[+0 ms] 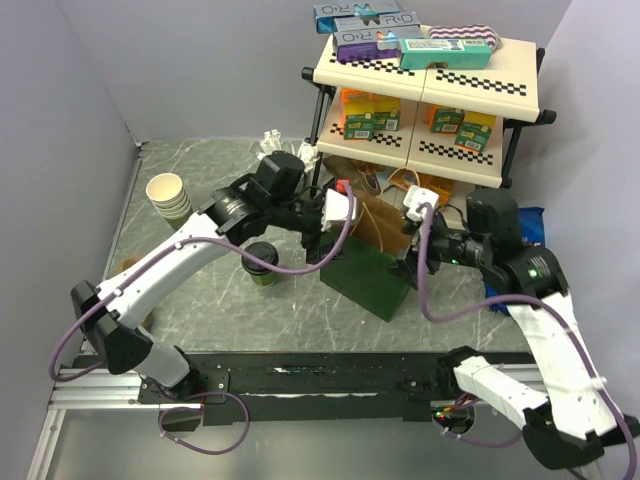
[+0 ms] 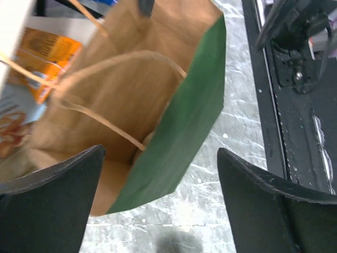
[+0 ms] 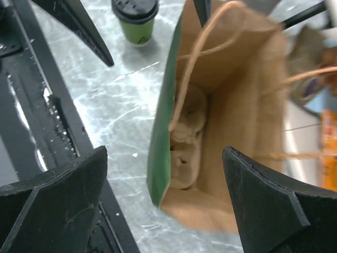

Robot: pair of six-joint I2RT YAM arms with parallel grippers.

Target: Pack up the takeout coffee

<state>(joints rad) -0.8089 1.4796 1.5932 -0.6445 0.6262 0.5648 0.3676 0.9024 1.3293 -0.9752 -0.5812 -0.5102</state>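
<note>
The takeout coffee [image 1: 262,262], a green cup with a black lid, stands upright on the table left of an open paper bag [image 1: 365,278] that is green outside and brown inside. The cup also shows at the top of the right wrist view [image 3: 135,21]. My left gripper [image 1: 322,232] is open and empty above the bag's left rim [image 2: 179,116], apart from the cup. My right gripper [image 1: 408,262] is open and empty over the bag's right side, looking into it [image 3: 231,105]. A pale moulded item [image 3: 187,137] lies at the bag's bottom.
A stack of cream-white lidless cups [image 1: 170,196] stands at the far left. A two-tier rack [image 1: 430,95] with boxes stands behind the bag. A black rail [image 1: 320,380] runs along the near edge. The bag's twine handles [image 3: 200,47] arch over its mouth.
</note>
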